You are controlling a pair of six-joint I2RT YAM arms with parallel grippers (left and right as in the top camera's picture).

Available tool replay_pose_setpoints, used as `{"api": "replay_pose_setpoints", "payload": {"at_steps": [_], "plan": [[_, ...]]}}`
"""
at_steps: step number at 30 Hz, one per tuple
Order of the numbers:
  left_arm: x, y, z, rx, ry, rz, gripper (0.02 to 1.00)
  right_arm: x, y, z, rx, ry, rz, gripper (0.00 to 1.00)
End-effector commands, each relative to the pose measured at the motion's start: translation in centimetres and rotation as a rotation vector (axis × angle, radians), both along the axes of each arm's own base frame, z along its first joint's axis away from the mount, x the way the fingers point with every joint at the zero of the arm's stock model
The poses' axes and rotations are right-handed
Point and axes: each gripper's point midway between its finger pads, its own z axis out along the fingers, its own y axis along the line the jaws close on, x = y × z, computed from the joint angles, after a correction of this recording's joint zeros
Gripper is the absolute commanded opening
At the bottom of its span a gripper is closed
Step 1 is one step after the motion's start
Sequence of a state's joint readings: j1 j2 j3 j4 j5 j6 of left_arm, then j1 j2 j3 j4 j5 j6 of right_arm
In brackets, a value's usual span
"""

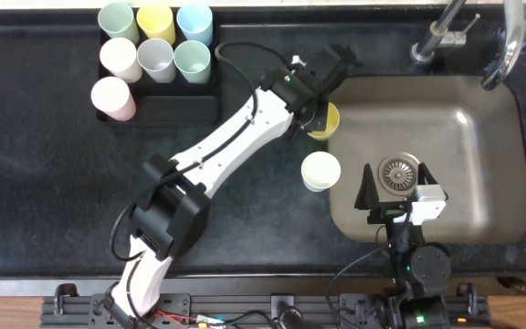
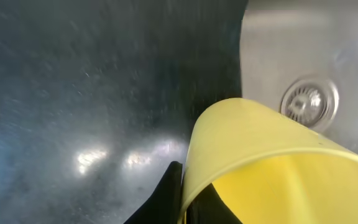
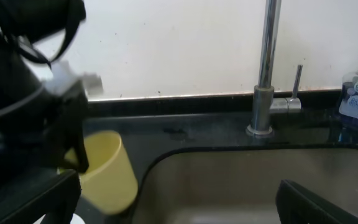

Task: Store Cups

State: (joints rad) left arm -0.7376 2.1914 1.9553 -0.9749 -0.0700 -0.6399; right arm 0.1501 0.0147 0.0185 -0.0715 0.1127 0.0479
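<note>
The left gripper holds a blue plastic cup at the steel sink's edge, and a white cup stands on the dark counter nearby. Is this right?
Only the colour is wrong: the plastic cup in the left gripper is yellow, as the left wrist view shows. The steel sink's edge and the white cup on the dark counter are right.

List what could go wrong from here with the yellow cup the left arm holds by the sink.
1. The left gripper pinches the yellow cup only at its rim, tilted, at the edge of the sink; a slip would likely drop it in.
2. The white cup stands on the counter close beside the left arm; swinging away from the tray could knock it over.
3. The tray is crowded with cups, so setting down may bump neighbours.
</note>
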Motion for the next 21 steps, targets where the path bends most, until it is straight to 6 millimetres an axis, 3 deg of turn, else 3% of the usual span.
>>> {"api": "replay_pose_setpoints", "payload": {"at_steps": [1,5,8,10,12,15,18,21], "plan": [[2.9,3.2,9.3,-0.053,-0.22,0.207,0.036,0.0,-0.3,-0.3,-0.007,-0.003,-0.017,0.996],[3.5,10.8,17.0,-0.105,-0.381,0.571,0.036,0.0,-0.4,-0.3,-0.007,-0.003,-0.018,0.998],[2.1,17.1,20.6,-0.157,-0.442,0.886,0.036,0.0,-0.3,-0.3,-0.007,-0.003,-0.018,0.998],[0.5,20.8,21.6,-0.181,-0.442,1.081,0.036,0.0,-0.4,-0.3,-0.006,-0.003,-0.018,0.998],[-1.7,24.3,21.3,-0.195,-0.398,1.298,0.036,0.0,-0.3,-0.3,-0.007,-0.003,-0.018,0.996],[-5.0,27.8,19.6,-0.176,-0.282,1.577,0.036,0.0,-0.3,-0.3,-0.007,-0.003,-0.018,0.996],[-7.1,29.4,17.4,-0.131,-0.122,1.723,0.036,0.0,-0.4,-0.3,-0.007,-0.003,-0.018,0.996],[-6.9,30.2,14.9,-0.104,-0.018,1.739,0.036,0.0,-0.3,-0.3,-0.007,-0.003,-0.018,0.993]]}}
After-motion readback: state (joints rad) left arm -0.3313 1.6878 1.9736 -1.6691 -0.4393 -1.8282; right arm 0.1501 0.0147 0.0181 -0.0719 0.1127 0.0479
